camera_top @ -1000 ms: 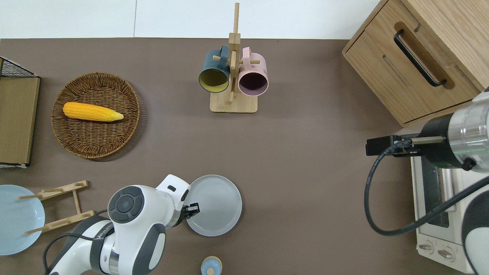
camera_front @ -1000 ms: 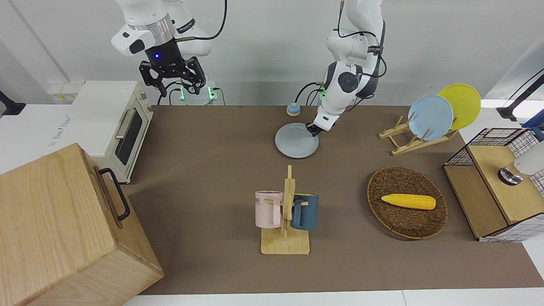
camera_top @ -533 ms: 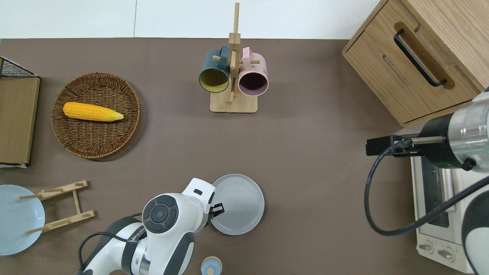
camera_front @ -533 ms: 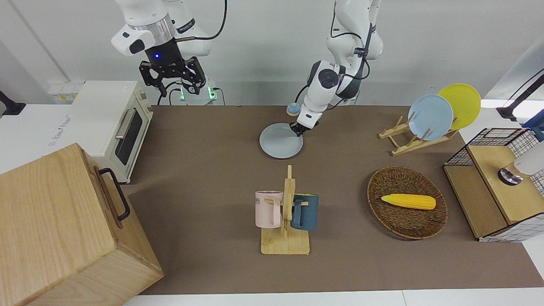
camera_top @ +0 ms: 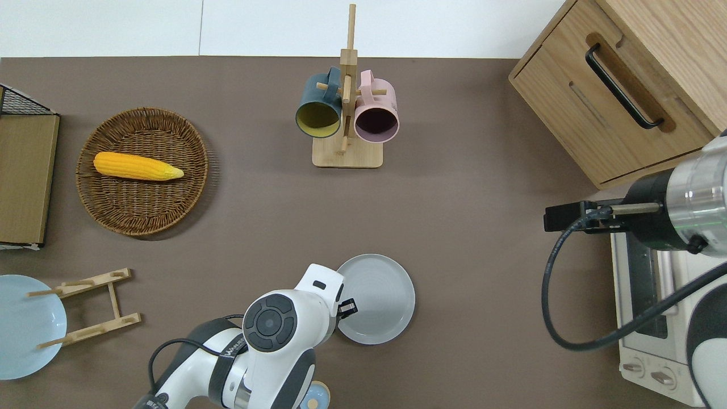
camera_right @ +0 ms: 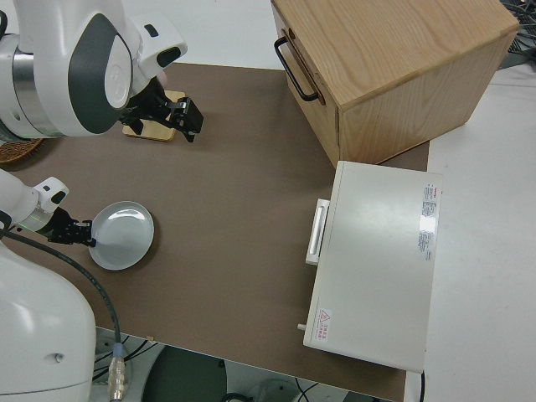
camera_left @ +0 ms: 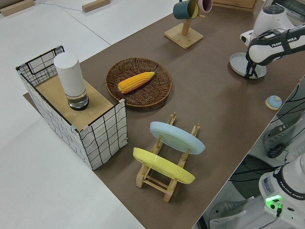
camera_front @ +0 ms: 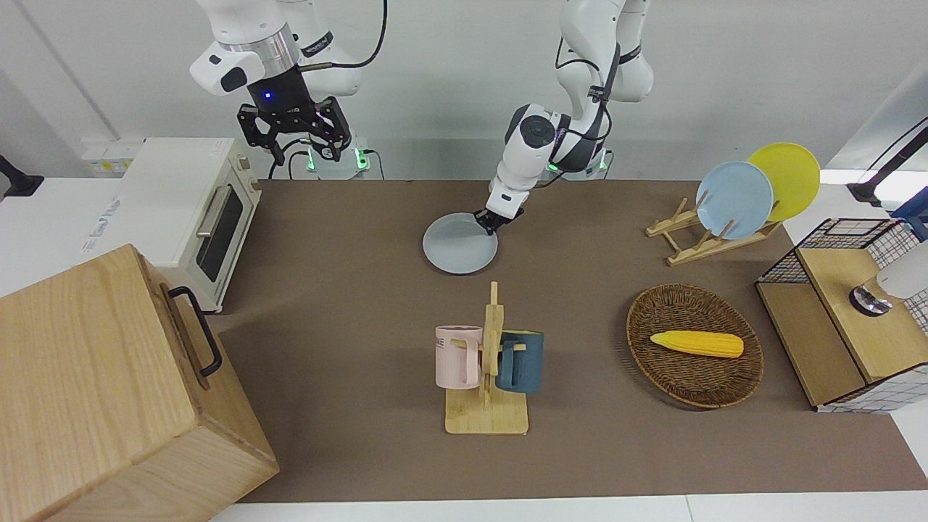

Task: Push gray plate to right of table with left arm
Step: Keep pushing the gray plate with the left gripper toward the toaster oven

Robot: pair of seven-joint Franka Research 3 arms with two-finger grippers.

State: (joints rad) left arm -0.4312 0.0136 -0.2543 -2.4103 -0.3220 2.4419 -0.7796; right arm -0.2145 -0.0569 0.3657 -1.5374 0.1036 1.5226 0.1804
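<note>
My left tool (camera_top: 347, 308) touches gray plate (camera_top: 377, 298) rim, finger gap unclear | plate near surface (camera_top: 466, 187) edge by my bases | right arm parked

Bright, even room light; soft shadows under the wicker basket (camera_front: 694, 345) and mug rack (camera_front: 487, 362); sharp focus throughout.

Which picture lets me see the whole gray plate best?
The overhead view: the gray plate shows as a full circle, only its edge toward the left gripper covered. The front view shows it as a flatter oval, the right side view shows it small, and the left side view catches only part, with the arm across it.
</note>
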